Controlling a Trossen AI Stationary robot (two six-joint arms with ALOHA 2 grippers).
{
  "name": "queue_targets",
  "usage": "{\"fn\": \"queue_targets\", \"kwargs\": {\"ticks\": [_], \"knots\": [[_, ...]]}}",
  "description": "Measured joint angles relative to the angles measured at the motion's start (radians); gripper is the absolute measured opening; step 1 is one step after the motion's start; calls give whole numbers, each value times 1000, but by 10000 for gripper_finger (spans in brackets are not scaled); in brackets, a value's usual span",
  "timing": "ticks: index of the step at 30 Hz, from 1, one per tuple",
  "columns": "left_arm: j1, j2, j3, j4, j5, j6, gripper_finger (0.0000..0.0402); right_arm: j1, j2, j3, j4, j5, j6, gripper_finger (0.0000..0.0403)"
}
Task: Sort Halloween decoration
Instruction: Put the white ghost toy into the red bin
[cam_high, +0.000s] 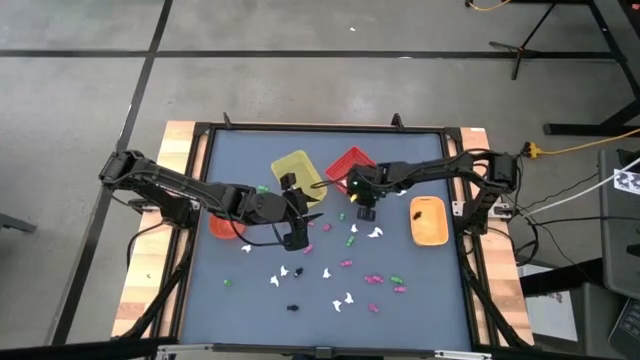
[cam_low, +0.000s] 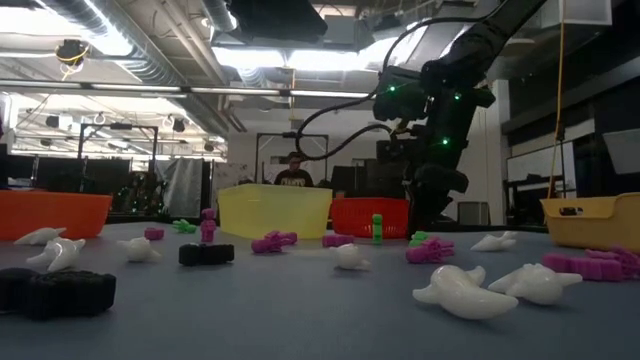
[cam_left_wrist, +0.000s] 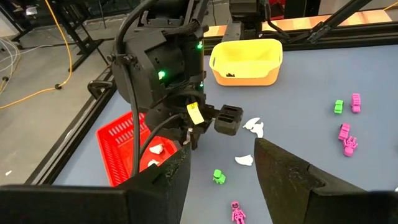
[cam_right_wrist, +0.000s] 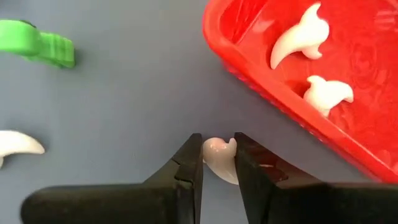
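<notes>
right end effector (cam_right_wrist: 216, 163): fingers pinching a white ghost trinket (cam_right_wrist: 219, 158) low over the table (cam_right_wrist: 124, 106), just beside the red bin (cam_right_wrist: 348, 93). two more white ghosts (cam_right_wrist: 301, 38) lie inside the red bin. green trinket (cam_right_wrist: 37, 43) on the table, well apart from the red bin. left end effector (cam_high: 297, 236): fingers spread, holding nothing, hovering near the red bin, next to the yellow bin (cam_high: 293, 170). remaining pink, white and black trinkets (cam_high: 345, 265) scattered on the table away from the red bin.
</notes>
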Motion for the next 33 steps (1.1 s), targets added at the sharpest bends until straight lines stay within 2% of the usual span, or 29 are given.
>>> {"fn": "queue_targets", "kwargs": {"ticks": [11, 15, 23, 28, 33], "knots": [[0, 0, 0, 3, 0, 1, 160, 1, 0, 208, -390, -1, -3, 73], [0, 0, 0, 4, 0, 1, 160, 0, -2, 282, -453, 5, -40, 73], [0, 0, 0, 4, 0, 1, 160, 0, -3, 319, -285, 132, -183, 73], [0, 0, 0, 4, 0, 1, 160, 0, -3, 320, -191, 139, -221, 73], [0, 0, 0, 4, 0, 1, 160, 0, -3, 320, -171, 156, -240, 73]]}}
